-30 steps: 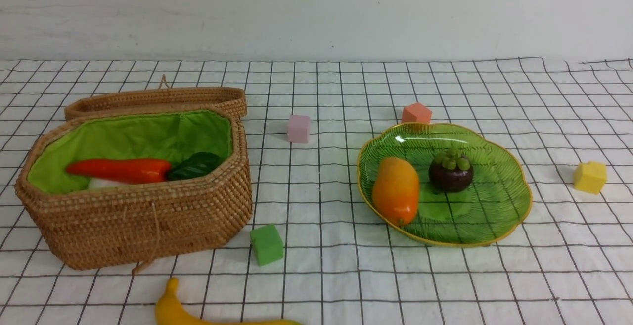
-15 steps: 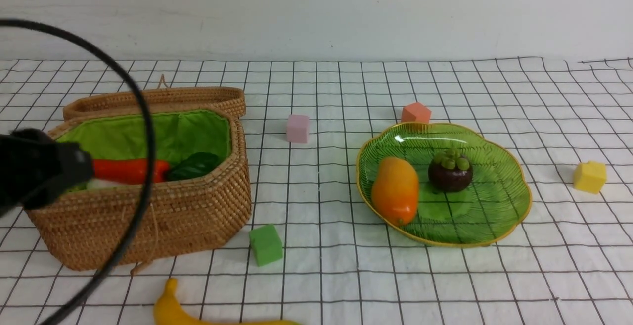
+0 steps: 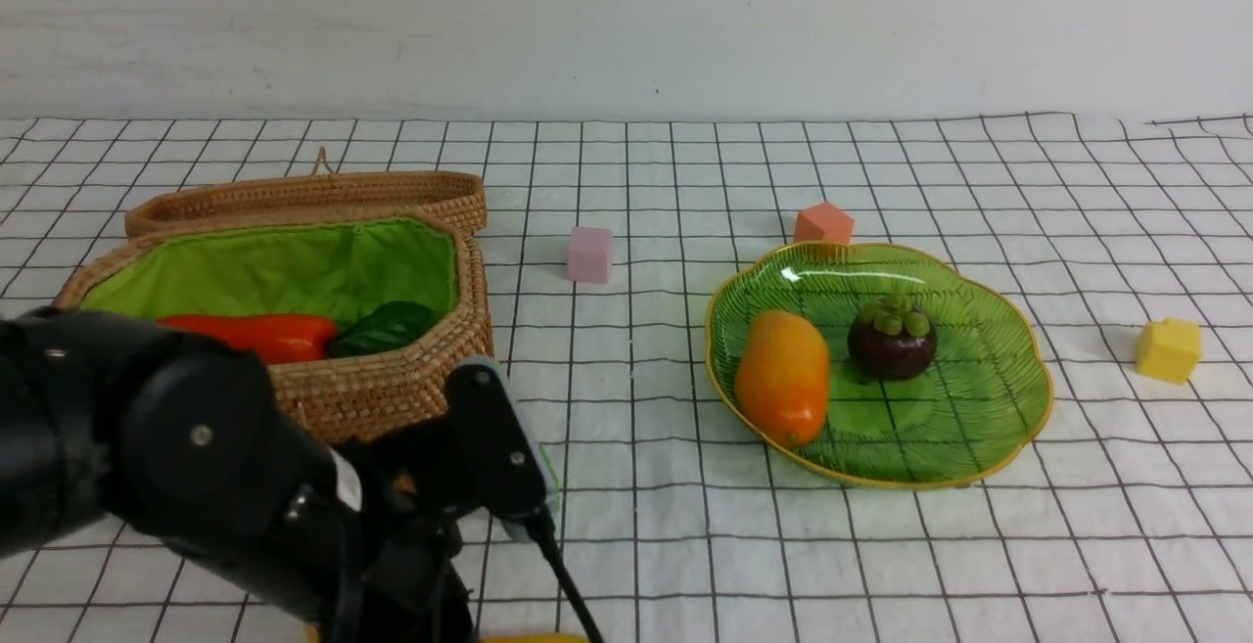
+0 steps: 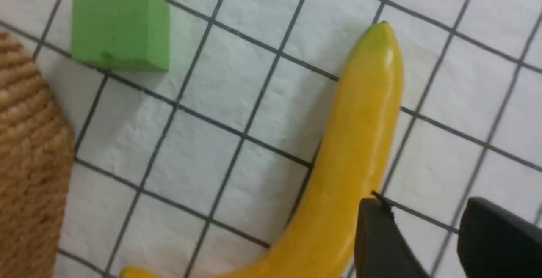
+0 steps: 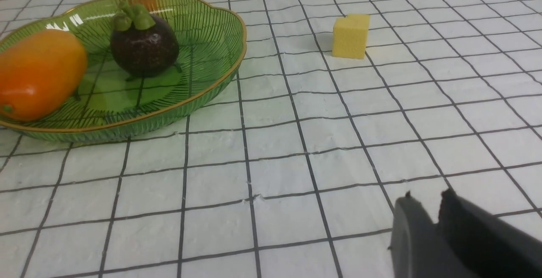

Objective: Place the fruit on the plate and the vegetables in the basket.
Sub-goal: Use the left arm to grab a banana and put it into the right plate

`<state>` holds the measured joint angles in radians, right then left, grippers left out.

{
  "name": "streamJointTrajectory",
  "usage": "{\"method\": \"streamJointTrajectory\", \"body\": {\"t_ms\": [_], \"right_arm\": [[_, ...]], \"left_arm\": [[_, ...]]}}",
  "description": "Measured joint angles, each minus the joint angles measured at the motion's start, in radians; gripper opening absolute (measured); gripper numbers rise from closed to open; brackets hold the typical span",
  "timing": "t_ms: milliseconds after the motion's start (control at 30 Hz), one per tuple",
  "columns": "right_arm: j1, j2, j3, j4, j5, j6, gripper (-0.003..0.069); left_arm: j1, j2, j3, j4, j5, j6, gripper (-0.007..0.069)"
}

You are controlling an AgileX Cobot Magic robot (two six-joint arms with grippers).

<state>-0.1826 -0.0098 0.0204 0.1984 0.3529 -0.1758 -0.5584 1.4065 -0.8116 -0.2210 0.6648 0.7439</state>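
The yellow banana (image 4: pixel 351 155) lies on the checked cloth near the table's front edge; only a sliver of it (image 3: pixel 533 637) shows in the front view. My left gripper (image 4: pixel 427 216) is open and empty just above it, with one finger (image 4: pixel 381 240) at the banana's side. The orange-yellow mango (image 3: pixel 783 376) and purple mangosteen (image 3: pixel 891 338) sit on the green plate (image 3: pixel 989 369). The red-orange pepper (image 3: pixel 264 335) and dark green leaves (image 3: pixel 387 328) lie in the wicker basket (image 3: pixel 401 379). No gourd shows. My right gripper (image 5: pixel 425 204) is partly open and empty, low over the cloth to the right of the plate (image 5: pixel 203 87).
My left arm (image 3: pixel 196 457) covers the basket's front. A green cube (image 4: pixel 118 26) sits between the banana and the basket wall (image 4: pixel 29 163). A pink cube (image 3: pixel 589 254), an orange cube (image 3: pixel 823 223) and a yellow cube (image 3: pixel 1167 350) stand on the cloth.
My left arm has swung in from the left and come down in front of the basket, now covering the green cube and most of the banana. Fruit, plate and basket contents have not moved.
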Motion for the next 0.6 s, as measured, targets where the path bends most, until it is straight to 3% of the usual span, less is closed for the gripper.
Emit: {"method": "streamJointTrajectory", "body": {"t_ms": [200, 333, 467, 600], "right_arm": [[0.000, 0.000, 0.000, 0.000, 0.000, 0.000, 0.0123], [0.000, 0.000, 0.000, 0.000, 0.000, 0.000, 0.0127], [0.000, 0.000, 0.000, 0.000, 0.000, 0.000, 0.0132], [0.000, 0.000, 0.000, 0.000, 0.000, 0.000, 0.0139]], "left_arm": [[0.000, 0.149, -0.006, 0.041, -0.037, 0.009, 0.0490], [0.000, 0.240, -0.006, 0.041, -0.041, 0.011, 0.0546], [-0.001, 0.279, -0.045, 0.032, -0.003, 0.009, 0.0494], [-0.001, 0.303, -0.126, -0.014, 0.158, 0.036, 0.0286]]}}
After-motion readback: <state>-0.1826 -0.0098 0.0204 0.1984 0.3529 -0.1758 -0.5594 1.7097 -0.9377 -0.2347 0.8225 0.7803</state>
